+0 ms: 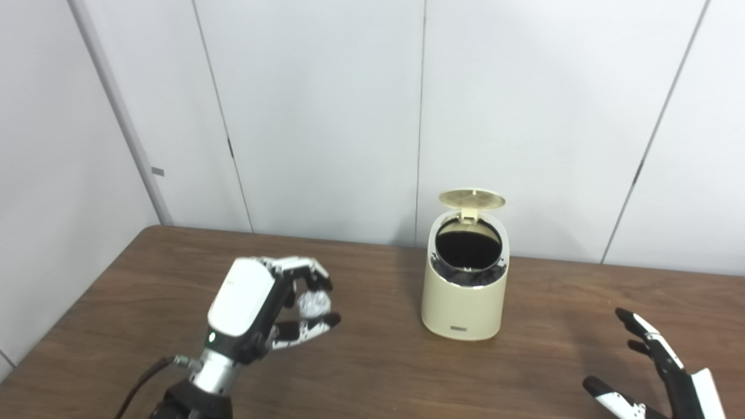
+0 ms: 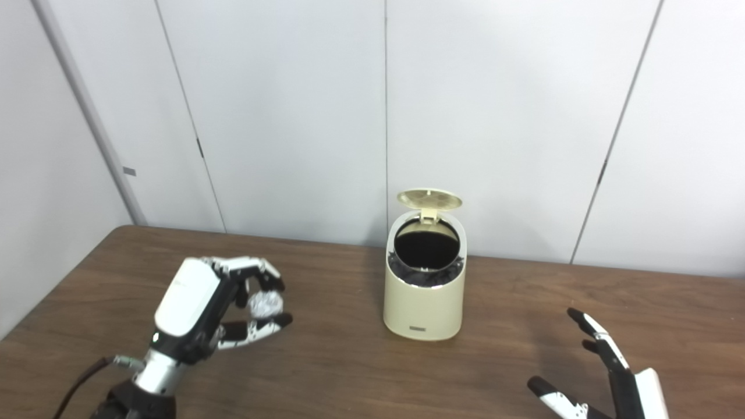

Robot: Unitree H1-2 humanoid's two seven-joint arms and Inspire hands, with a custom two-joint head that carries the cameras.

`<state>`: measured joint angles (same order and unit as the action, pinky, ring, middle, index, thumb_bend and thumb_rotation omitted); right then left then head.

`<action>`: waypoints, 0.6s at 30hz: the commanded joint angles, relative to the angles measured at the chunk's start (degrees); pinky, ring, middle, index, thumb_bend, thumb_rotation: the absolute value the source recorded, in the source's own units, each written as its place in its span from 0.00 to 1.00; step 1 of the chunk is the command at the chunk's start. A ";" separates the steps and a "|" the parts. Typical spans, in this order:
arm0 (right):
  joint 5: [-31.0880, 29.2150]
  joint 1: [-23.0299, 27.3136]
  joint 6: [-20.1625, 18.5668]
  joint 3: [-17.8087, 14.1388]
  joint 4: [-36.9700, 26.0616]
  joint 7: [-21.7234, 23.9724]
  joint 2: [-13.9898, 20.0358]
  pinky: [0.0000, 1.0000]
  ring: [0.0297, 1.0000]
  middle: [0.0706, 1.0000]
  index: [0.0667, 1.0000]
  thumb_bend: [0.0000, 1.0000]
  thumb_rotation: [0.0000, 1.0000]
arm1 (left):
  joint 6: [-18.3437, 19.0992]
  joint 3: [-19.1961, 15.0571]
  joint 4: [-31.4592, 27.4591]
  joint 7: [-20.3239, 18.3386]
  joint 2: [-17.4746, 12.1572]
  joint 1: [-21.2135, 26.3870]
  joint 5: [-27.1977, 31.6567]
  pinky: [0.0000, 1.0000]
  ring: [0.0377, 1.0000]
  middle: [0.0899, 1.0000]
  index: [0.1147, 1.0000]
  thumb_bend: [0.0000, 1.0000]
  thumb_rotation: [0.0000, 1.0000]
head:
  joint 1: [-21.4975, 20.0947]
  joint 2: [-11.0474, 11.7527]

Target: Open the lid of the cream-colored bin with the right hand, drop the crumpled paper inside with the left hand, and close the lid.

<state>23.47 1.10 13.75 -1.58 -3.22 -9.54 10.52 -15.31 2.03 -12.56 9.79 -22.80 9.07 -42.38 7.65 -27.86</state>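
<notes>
Setting: pale panelled walls [image 1: 326, 116] stand behind a brown wooden table [image 1: 378, 361]; nothing else lies on the wood besides the bin and the two hands.

Left hand: the left hand [image 1: 273, 308] is raised over the left part of the table, fingers curled in, pinching the crumpled paper [image 1: 313, 304] between fingertips and thumb. The paper is a small whitish ball, clear of the table surface.

Paper's position: well to the left of the bin and lower than its rim, so it has not been carried over the opening yet.

Bin: the cream-colored bin [image 1: 463, 302] stands upright near the middle of the table, toward the wall. A dark liner shows around the mouth.

Lid: the lid [image 1: 471, 199] is already swung up on its rear hinge, standing open above the opening.

Right hand: the right hand [image 1: 657, 372] sits low at the right edge, fingers spread apart, holding nothing, well apart from the bin.

Stage: judging by this, opening is done; carrying and dropping the paper comes next, then closing.

Risk, grip: the paper is held only at the fingertips, so a quick swing could shake it loose short of the bin.

Risk, bin: coming in too low, the left hand might knock the light bin's wall and shift or tip it.

Risk, lid: nothing holds the lid, so a bump could drop it shut before the release.
</notes>
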 commanded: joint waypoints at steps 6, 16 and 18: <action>-0.41 1.20 1.84 0.63 0.26 -1.29 -1.87 0.81 0.88 0.88 0.87 0.74 0.67 | 0.54 0.96 -2.94 -2.96 2.09 7.79 0.17 0.14 0.15 0.39 0.44 0.52 0.00 | -0.90 0.34; 2.08 0.95 1.32 1.53 0.44 -2.51 -3.16 0.82 0.87 0.86 0.86 0.78 0.69 | -0.73 4.17 0.48 -4.58 5.48 14.80 -0.34 0.15 0.16 0.40 0.43 0.52 0.00 | -3.83 1.08; 2.24 0.93 1.39 1.79 0.61 -2.84 -3.58 0.82 0.87 0.86 0.85 0.78 0.69 | -1.45 4.72 1.86 -4.23 5.95 15.77 -0.36 0.16 0.16 0.40 0.43 0.52 0.00 | -4.97 1.51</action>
<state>25.88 1.69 13.72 -0.91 -2.93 -11.28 9.21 -15.42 6.74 -10.59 4.47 -16.55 22.01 -42.73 3.43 -26.63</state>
